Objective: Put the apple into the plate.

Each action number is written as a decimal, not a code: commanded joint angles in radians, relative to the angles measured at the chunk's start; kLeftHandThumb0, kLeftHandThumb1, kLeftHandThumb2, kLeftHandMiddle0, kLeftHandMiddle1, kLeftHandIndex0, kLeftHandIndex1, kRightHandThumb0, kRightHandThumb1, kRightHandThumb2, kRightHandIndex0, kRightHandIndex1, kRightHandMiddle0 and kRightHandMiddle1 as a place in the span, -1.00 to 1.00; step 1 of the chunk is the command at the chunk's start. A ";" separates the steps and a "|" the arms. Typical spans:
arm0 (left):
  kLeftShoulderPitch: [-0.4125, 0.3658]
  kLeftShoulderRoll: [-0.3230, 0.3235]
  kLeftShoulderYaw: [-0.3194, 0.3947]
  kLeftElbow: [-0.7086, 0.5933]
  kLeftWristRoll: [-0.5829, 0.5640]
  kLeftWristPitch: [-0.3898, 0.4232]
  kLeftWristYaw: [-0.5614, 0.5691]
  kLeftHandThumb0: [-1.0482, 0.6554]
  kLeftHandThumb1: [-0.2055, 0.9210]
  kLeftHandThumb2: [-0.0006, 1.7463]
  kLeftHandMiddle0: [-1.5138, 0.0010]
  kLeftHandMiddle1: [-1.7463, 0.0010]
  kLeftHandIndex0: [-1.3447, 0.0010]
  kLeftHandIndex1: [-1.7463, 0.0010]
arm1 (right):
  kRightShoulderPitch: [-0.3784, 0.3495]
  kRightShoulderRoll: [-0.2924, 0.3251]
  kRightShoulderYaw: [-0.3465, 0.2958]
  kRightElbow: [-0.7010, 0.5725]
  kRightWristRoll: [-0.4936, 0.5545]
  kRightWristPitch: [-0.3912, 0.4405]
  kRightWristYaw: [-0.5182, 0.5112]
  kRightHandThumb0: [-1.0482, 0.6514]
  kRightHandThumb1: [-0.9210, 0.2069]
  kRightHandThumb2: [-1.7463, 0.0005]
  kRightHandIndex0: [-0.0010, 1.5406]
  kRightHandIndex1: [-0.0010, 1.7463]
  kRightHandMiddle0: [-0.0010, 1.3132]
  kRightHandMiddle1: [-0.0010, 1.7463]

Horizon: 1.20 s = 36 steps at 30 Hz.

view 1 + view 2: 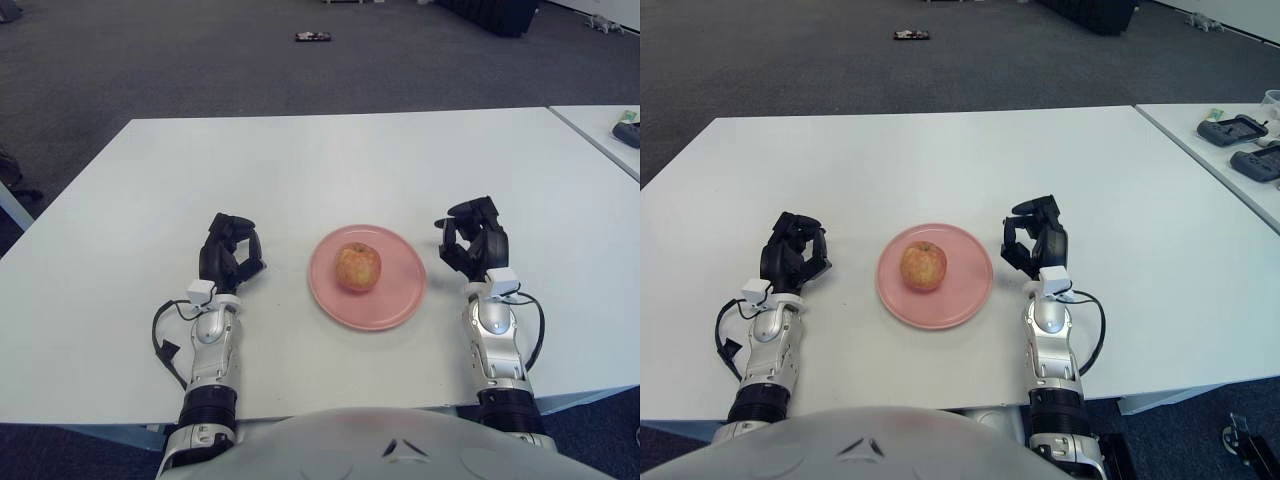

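Since the apple (357, 267) sits on the pink plate (395, 300), we're basically done; our right hand (474, 243) (curled, empty) could nudge the rim. Left hand (230, 252) curled too, left of it.

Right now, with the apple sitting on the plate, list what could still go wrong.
1. The apple is round and sits loose on the shallow pink plate; a jolt to the table might roll it off.
2. The right hand, fingers curled and holding nothing, shows close beside the plate's right rim; a sideways move could nudge the plate.
3. The left hand shows left of the plate, further off, so it seems less of a risk.
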 commanded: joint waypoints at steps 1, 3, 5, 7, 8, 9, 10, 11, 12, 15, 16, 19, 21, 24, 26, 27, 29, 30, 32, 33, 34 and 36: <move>0.030 -0.013 0.000 0.047 -0.006 -0.001 0.005 -0.25 0.32 0.20 -0.30 -1.00 0.35 -1.00 | 0.002 -0.010 -0.006 0.048 0.008 -0.014 0.009 -0.22 -0.52 -0.03 -0.26 0.59 -0.46 1.00; 0.032 -0.014 0.001 0.044 -0.008 0.003 0.005 -0.25 0.32 0.20 -0.30 -1.00 0.35 -1.00 | 0.002 -0.018 -0.010 0.084 0.013 -0.028 0.017 -0.22 -0.52 -0.03 -0.25 0.59 -0.45 1.00; 0.033 -0.015 0.000 0.040 -0.007 0.008 0.007 -0.25 0.32 0.20 -0.29 -1.00 0.35 -1.00 | -0.001 -0.023 -0.010 0.100 0.013 -0.035 0.022 -0.22 -0.51 -0.04 -0.25 0.60 -0.45 1.00; 0.036 -0.015 -0.001 0.034 -0.004 0.016 0.010 -0.26 0.31 0.21 -0.29 -1.00 0.34 -1.00 | -0.002 -0.027 -0.009 0.108 0.016 -0.035 0.030 -0.22 -0.51 -0.04 -0.25 0.60 -0.45 1.00; 0.037 -0.014 -0.002 0.031 -0.002 0.019 0.012 -0.26 0.31 0.21 -0.29 -1.00 0.34 -1.00 | -0.001 -0.029 -0.009 0.111 0.018 -0.033 0.035 -0.22 -0.52 -0.04 -0.25 0.60 -0.45 1.00; 0.038 -0.014 -0.002 0.029 0.000 0.021 0.014 -0.26 0.31 0.21 -0.29 -1.00 0.34 -1.00 | -0.001 -0.030 -0.009 0.113 0.020 -0.032 0.039 -0.22 -0.52 -0.04 -0.25 0.60 -0.45 1.00; 0.038 -0.014 -0.003 0.028 0.002 0.023 0.016 -0.26 0.31 0.21 -0.29 -1.00 0.34 -1.00 | -0.001 -0.031 -0.009 0.115 0.022 -0.031 0.043 -0.22 -0.52 -0.03 -0.26 0.60 -0.46 1.00; 0.039 -0.014 -0.003 0.026 0.003 0.024 0.018 -0.26 0.31 0.21 -0.29 -1.00 0.34 -1.00 | 0.000 -0.032 -0.009 0.117 0.023 -0.030 0.045 -0.22 -0.52 -0.03 -0.26 0.60 -0.46 1.00; 0.039 -0.013 -0.004 0.026 0.005 0.026 0.020 -0.26 0.31 0.21 -0.29 -1.00 0.34 -1.00 | 0.002 -0.032 -0.009 0.115 0.023 -0.024 0.048 -0.22 -0.52 -0.03 -0.27 0.60 -0.46 1.00; 0.040 -0.012 -0.005 0.025 0.011 0.026 0.025 -0.26 0.31 0.21 -0.29 -1.00 0.34 -1.00 | 0.013 -0.033 -0.008 0.096 0.025 0.007 0.053 -0.22 -0.53 -0.02 -0.29 0.59 -0.46 1.00; 0.040 -0.012 -0.005 0.024 0.013 0.025 0.027 -0.26 0.31 0.21 -0.29 -1.00 0.34 -1.00 | 0.017 -0.033 -0.007 0.090 0.026 0.018 0.055 -0.22 -0.53 -0.02 -0.29 0.59 -0.47 1.00; 0.044 -0.012 -0.005 0.018 0.016 0.028 0.030 -0.26 0.31 0.21 -0.29 -1.00 0.34 -1.00 | 0.027 -0.034 -0.008 0.081 0.032 0.032 0.060 -0.22 -0.54 -0.02 -0.30 0.59 -0.47 1.00; 0.045 -0.012 -0.006 0.015 0.018 0.031 0.031 -0.26 0.31 0.21 -0.29 -1.00 0.34 -1.00 | 0.031 -0.036 -0.011 0.084 0.038 0.034 0.065 -0.22 -0.54 -0.02 -0.29 0.59 -0.47 1.00; 0.046 -0.010 -0.007 0.014 0.018 0.030 0.031 -0.26 0.30 0.22 -0.30 -1.00 0.34 -1.00 | 0.032 -0.035 -0.014 0.087 0.045 0.039 0.067 -0.22 -0.54 -0.02 -0.29 0.59 -0.47 1.00; 0.047 -0.008 -0.008 0.014 0.015 0.031 0.027 -0.26 0.30 0.22 -0.30 -1.00 0.33 -1.00 | 0.034 -0.034 -0.014 0.087 0.047 0.040 0.068 -0.22 -0.53 -0.02 -0.28 0.59 -0.46 1.00; 0.047 -0.008 -0.008 0.013 0.012 0.031 0.024 -0.26 0.30 0.22 -0.30 -1.00 0.33 -1.00 | 0.035 -0.033 -0.015 0.089 0.048 0.040 0.068 -0.22 -0.53 -0.02 -0.28 0.60 -0.46 1.00; 0.047 -0.007 -0.008 0.013 0.009 0.032 0.020 -0.26 0.30 0.22 -0.30 -1.00 0.33 -1.00 | 0.037 -0.032 -0.016 0.091 0.049 0.037 0.069 -0.22 -0.53 -0.03 -0.27 0.60 -0.46 1.00; 0.047 -0.006 -0.008 0.013 0.008 0.032 0.018 -0.26 0.30 0.22 -0.30 -1.00 0.33 -1.00 | 0.037 -0.032 -0.016 0.091 0.049 0.036 0.069 -0.22 -0.53 -0.03 -0.27 0.60 -0.46 1.00; 0.047 -0.005 -0.009 0.014 0.006 0.032 0.015 -0.26 0.30 0.22 -0.30 -1.00 0.33 -1.00 | 0.039 -0.030 -0.016 0.092 0.049 0.034 0.070 -0.22 -0.52 -0.03 -0.26 0.60 -0.46 1.00; 0.047 -0.004 -0.009 0.014 0.006 0.032 0.015 -0.26 0.30 0.22 -0.30 -1.00 0.33 -1.00 | 0.039 -0.030 -0.016 0.093 0.049 0.034 0.070 -0.22 -0.52 -0.03 -0.26 0.60 -0.46 1.00; 0.047 -0.004 -0.009 0.015 0.005 0.032 0.013 -0.26 0.30 0.22 -0.30 -1.00 0.33 -1.00 | 0.040 -0.028 -0.016 0.095 0.048 0.029 0.069 -0.22 -0.52 -0.03 -0.26 0.60 -0.46 1.00; 0.047 -0.001 -0.011 0.014 0.006 0.036 0.010 -0.26 0.30 0.22 -0.30 -1.00 0.33 -1.00 | 0.040 -0.026 -0.015 0.098 0.046 0.023 0.065 -0.22 -0.52 -0.04 -0.26 0.60 -0.45 1.00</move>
